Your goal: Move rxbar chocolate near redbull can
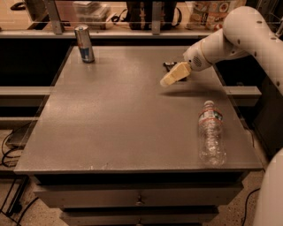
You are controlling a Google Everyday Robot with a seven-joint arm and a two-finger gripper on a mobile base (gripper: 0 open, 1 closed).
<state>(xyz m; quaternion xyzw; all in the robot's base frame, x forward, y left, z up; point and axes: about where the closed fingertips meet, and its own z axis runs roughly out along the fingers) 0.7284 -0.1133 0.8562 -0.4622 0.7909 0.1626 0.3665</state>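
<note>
The rxbar chocolate (pixel 169 65), a small black bar, lies on the grey table (pixel 115 114) at the far right and is mostly hidden behind my gripper. My gripper (pixel 170 77), with beige fingers, hangs just in front of and over the bar, pointing down and left. The white arm (pixel 230 35) reaches in from the upper right. The redbull can (pixel 84 43), silver and blue, stands upright at the table's far left corner, well apart from the bar and the gripper.
A clear plastic water bottle (pixel 210 133) with a red-white label lies on its side near the table's front right edge. A shelf with boxes and dark items (pixel 150 13) runs behind the table. Drawers (pixel 139 198) sit below the tabletop.
</note>
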